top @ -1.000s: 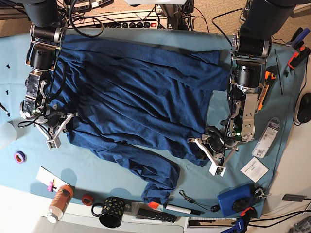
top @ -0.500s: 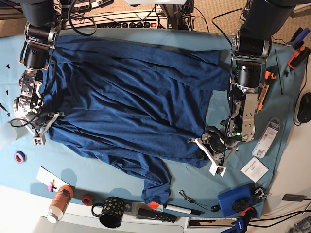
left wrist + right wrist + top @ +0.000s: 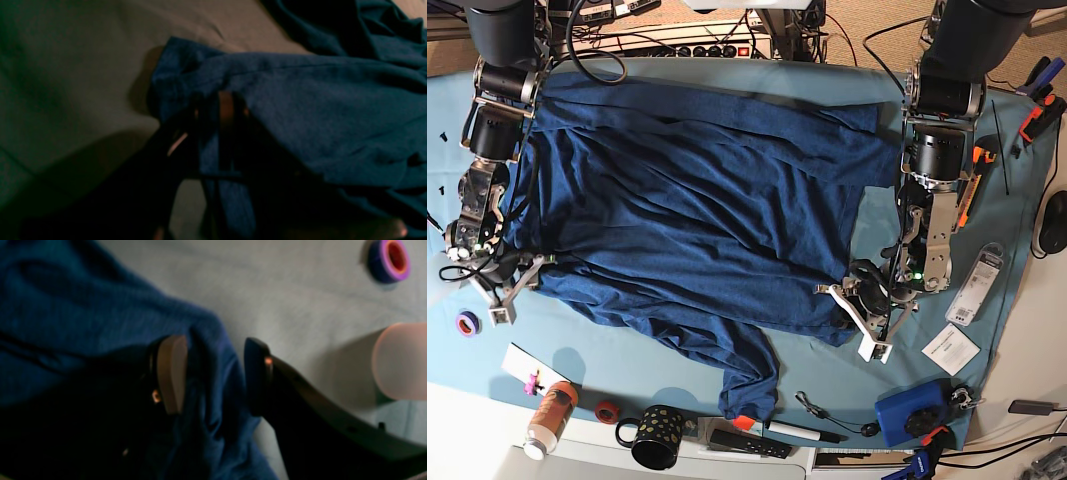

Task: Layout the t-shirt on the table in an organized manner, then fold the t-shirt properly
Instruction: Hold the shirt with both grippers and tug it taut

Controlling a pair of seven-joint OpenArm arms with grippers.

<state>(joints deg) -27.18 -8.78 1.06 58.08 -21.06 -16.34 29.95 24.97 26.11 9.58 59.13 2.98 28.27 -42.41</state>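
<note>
1. The dark blue t-shirt (image 3: 697, 200) lies spread across the bench (image 3: 627, 360), one sleeve hanging toward the black mug (image 3: 653, 436).
2. The right hand (image 3: 213, 373) is open, with the shirt's edge lying loose between its fingers.
3. The left hand (image 3: 213, 133) is closed, pinching the shirt's corner.

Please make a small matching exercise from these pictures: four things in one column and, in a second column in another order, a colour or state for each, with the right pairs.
Things:
1. t-shirt
2. tape roll
3. mug
4. right gripper

States or colours:
A. purple, on the table
B. black with small dots
C. jaws apart, astride the cloth edge
D. dark blue, spread out

Pairs: 1-D, 2-A, 3-B, 4-C
</note>
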